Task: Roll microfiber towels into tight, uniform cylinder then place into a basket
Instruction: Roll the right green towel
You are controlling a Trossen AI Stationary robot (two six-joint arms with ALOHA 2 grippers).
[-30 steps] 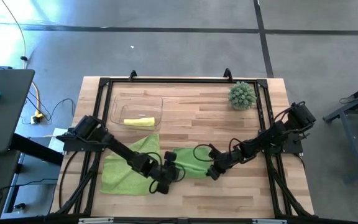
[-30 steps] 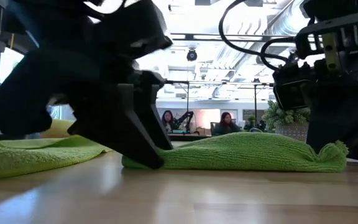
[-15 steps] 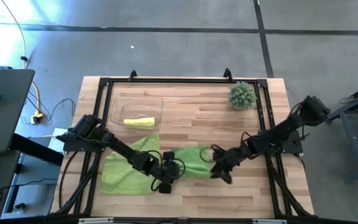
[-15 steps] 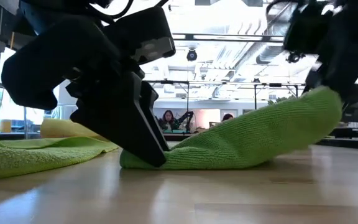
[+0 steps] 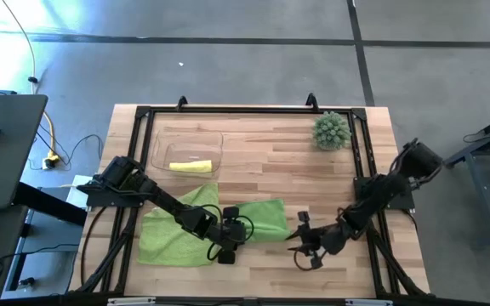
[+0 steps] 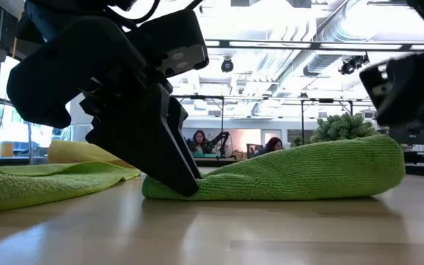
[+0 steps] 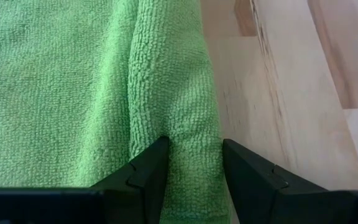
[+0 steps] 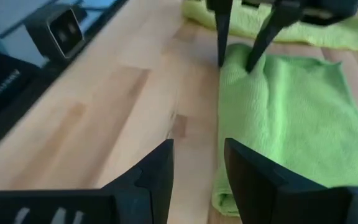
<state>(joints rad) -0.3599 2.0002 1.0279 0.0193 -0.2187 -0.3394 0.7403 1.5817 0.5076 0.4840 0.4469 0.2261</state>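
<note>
Nearby, left jaws pinch the folded green towel (image 5: 258, 218); right jaws gape beside it, empty.

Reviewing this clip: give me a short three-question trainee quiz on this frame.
1. True or false: the left hand is shut on the folded green towel.
2. Which describes the right hand? A. clamped on the towel's end; B. open, off the towel, over bare table; C. inside the basket.
3. What lies in the clear basket?

Key
1. True: its fingers pinch a ridge of the towel.
2. B.
3. A rolled yellow towel.
</note>
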